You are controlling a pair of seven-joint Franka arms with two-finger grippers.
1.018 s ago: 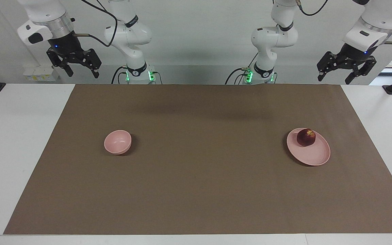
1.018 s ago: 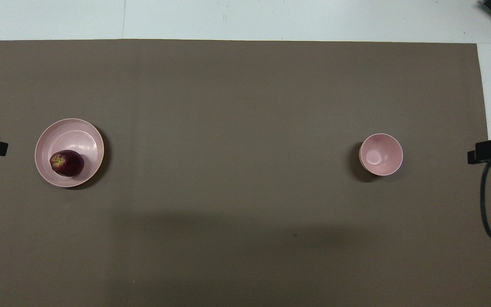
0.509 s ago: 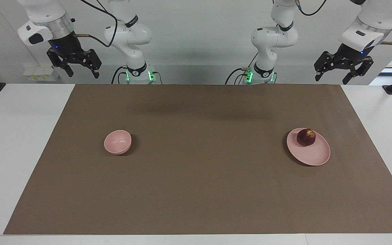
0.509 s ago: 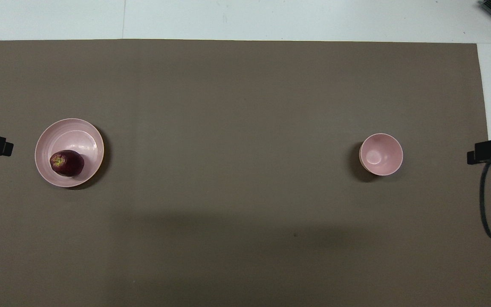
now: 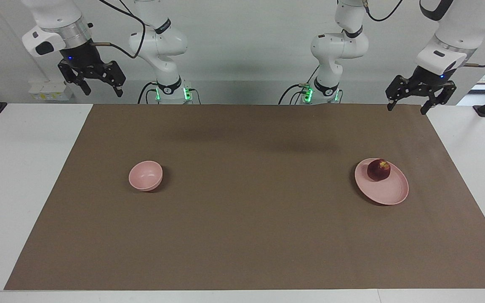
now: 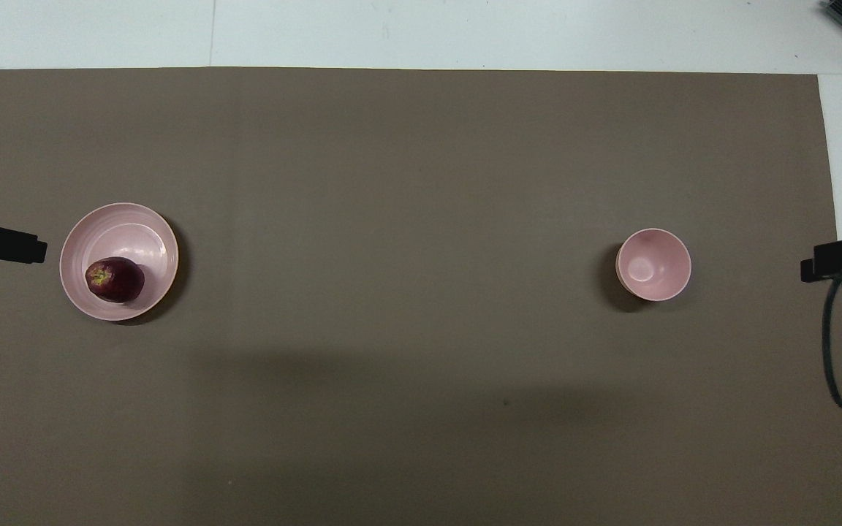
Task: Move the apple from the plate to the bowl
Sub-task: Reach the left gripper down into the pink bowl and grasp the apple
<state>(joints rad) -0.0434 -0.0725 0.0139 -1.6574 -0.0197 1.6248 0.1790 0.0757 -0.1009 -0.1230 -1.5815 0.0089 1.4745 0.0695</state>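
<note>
One apple (image 5: 378,169) on plate (image 5: 387,193); bowl (image 5: 145,176) well apart.

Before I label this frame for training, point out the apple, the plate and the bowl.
apple (image 5: 378,170): facing view, middle of its dark red skin.
plate (image 5: 387,194): facing view, bare pink surface beside the apple.
bowl (image 6: 653,264): overhead view, inside bottom.

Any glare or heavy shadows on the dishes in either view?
Overhead view: a soft highlight inside the bowl, none harsh; the plate and bowl each cast a dark crescent shadow on the brown mat, and a broad faint shadow band crosses the mat nearer the robots. Facing view: even lighting, the apple reads clearly, and diffuse arm shadows lie on the mat near the bases.
</note>
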